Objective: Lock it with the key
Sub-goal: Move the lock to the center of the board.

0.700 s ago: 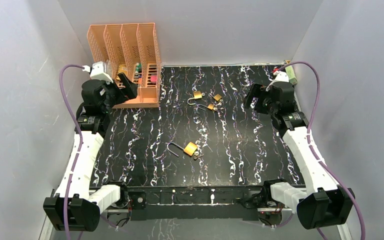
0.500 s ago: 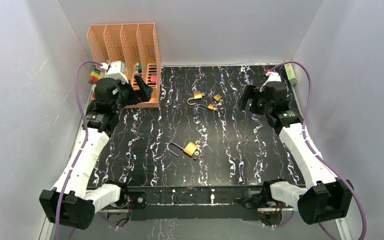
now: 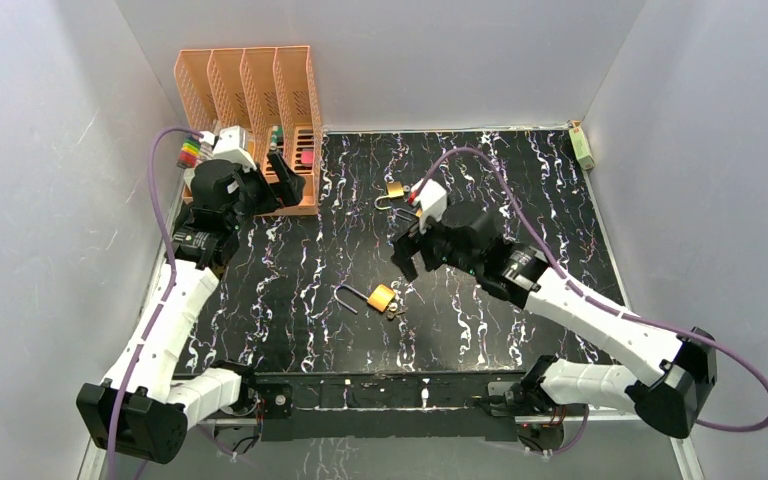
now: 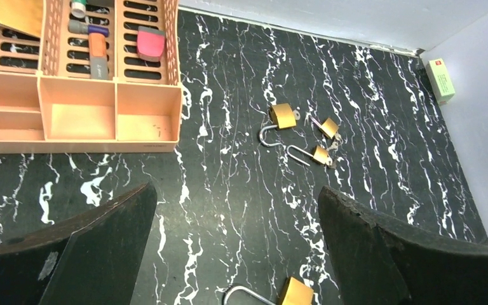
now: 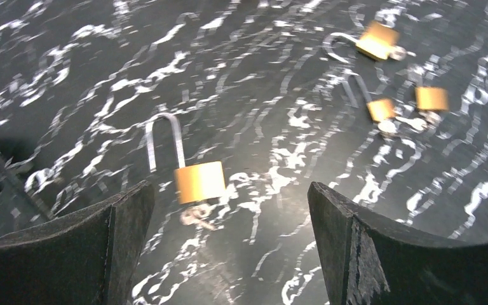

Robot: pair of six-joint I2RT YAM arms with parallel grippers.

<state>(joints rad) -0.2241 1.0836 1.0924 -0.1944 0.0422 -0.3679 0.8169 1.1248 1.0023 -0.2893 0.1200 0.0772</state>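
Task barely begun. Right gripper (image 3: 407, 250), jaws wide apart and empty, moves at frame centre toward the open padlock (image 3: 381, 297). What may be its key (image 5: 197, 215) lies blurred beside it. Left gripper (image 3: 285, 175), likewise spread, sits upper left. Grasping and locking remain.

I see the brass padlock (image 3: 381, 297) lying flat near the middle, a little towards the near side; its steel shackle stands open, pointing left; the key (image 3: 397, 312) lies just beside its body, near-right.
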